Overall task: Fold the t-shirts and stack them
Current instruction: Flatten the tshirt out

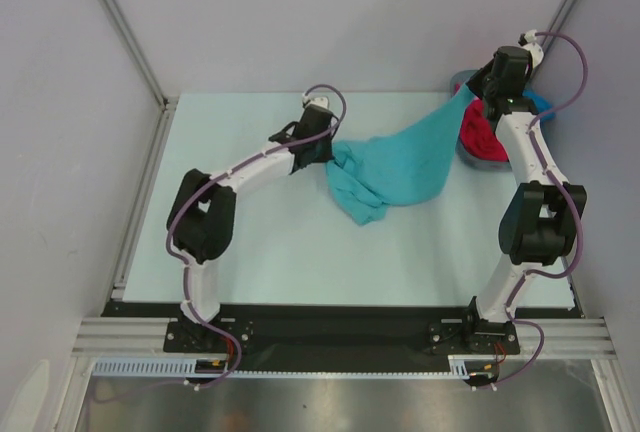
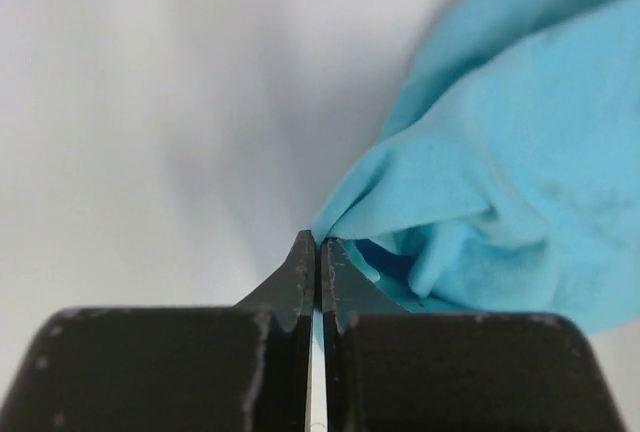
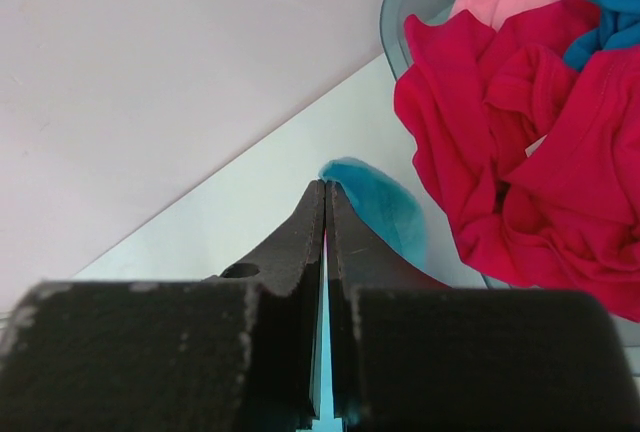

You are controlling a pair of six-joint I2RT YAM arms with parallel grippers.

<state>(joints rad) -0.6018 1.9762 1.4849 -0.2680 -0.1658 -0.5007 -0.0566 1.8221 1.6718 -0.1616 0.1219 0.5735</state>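
The left arm point(image 1: 245, 167) rises from its base at the lower left of the top view, bends at the elbow at mid-left and reaches right toward the centre; there the left gripper point(image 1: 327, 152) has its 2 fingers pressed together on a fold of the teal t-shirt point(image 1: 410, 157); the right arm point(image 1: 530, 152) climbs from the lower right, folds at the right edge and stretches to the upper right; the right gripper point(image 1: 473, 95) points down-left, its 2 fingers clamped on a corner of that shirt.
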